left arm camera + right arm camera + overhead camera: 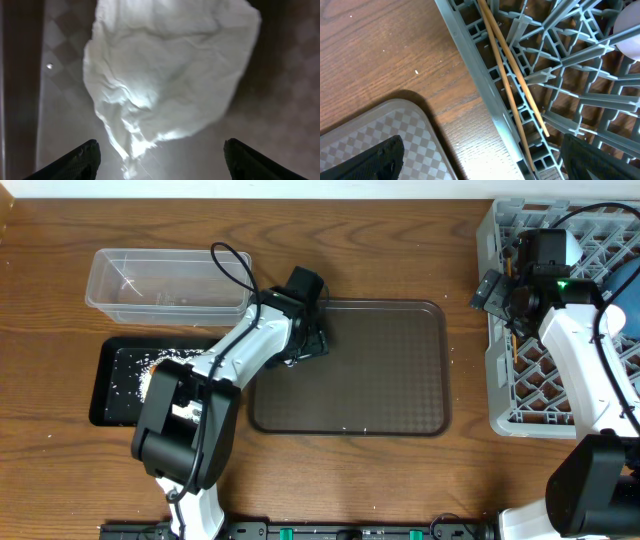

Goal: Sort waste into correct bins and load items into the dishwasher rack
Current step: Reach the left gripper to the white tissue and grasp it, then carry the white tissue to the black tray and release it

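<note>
Grey dishwasher rack [530, 395] on the worktop [60, 240], right of the brown serving tray [380, 395]. Thin wooden chopsticks [512, 80] lying along its tray-side edge. Right gripper [482, 150] above them, fingers wide apart, empty.

At the tray's upper-left corner: crumpled white tissue [165, 70] beneath the left gripper [162, 150], fingers spread, not yet closed. Likely featherlight, soft, crushable; best pinched across the bunched middle.

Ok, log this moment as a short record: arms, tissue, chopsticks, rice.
left gripper: open, over the tissue
tissue: crumpled, lying on the brown tray
right gripper: open, above the edge of the rack
chopsticks: lying in the rack, side by side
rice: scattered grains in the black bin
</note>
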